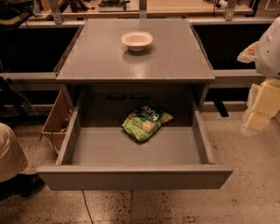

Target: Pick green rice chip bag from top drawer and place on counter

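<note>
The green rice chip bag point(145, 121) lies flat on the floor of the open top drawer point(131, 175), near the back and a little right of the middle. The counter point(175, 57) above it is the grey cabinet top, with a white bowl point(137, 40) on its far part. My gripper point(259, 110) is at the right edge of the view, a pale cream shape below the white arm point(269, 48). It hangs outside the drawer, to the right of its side wall, and well apart from the bag.
A brown cardboard box point(56, 120) stands on the floor left of the drawer. A person's leg point(11, 153) shows at the lower left. A wooden tabletop point(183, 6) with tools runs behind the counter. Speckled floor lies in front.
</note>
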Controlling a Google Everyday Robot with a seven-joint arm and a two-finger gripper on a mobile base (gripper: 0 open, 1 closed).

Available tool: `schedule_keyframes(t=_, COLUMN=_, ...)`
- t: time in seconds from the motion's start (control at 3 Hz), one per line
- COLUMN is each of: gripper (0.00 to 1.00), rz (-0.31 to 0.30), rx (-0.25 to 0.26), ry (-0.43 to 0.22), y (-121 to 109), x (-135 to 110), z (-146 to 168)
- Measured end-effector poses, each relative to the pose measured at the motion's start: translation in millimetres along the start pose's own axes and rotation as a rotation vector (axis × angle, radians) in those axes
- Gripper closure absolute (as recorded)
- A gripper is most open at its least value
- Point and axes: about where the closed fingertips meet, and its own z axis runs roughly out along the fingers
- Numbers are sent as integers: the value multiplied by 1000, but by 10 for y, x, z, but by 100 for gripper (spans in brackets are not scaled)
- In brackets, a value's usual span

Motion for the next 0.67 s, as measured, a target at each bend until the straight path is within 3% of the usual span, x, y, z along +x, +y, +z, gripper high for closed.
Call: schedule_keyframes(t=0.67, gripper=0, rz=19, rx=-3, ry=-32, y=-65, x=-31, z=183)
